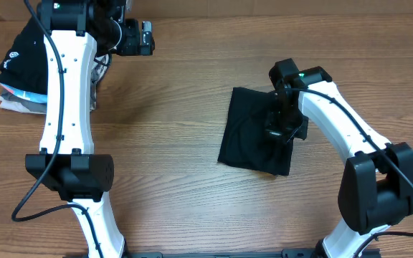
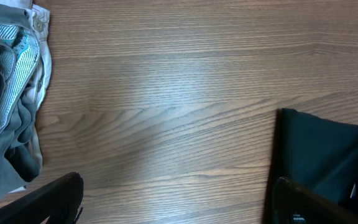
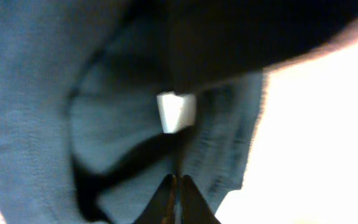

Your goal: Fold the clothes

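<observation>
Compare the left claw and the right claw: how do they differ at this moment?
The left claw is wide open; the right claw is shut. The left claw hangs over bare table, off the black shirt; the right claw is low over the shirt, tips beside its white neck tag. The left claw holds nothing; whether the right claw pinches cloth is unclear. Both point down at the table.

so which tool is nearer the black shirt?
Right. The right tool is low over the black shirt, pinched shut on its fabric; the left tool hangs open far off, beside the folded pile.
</observation>
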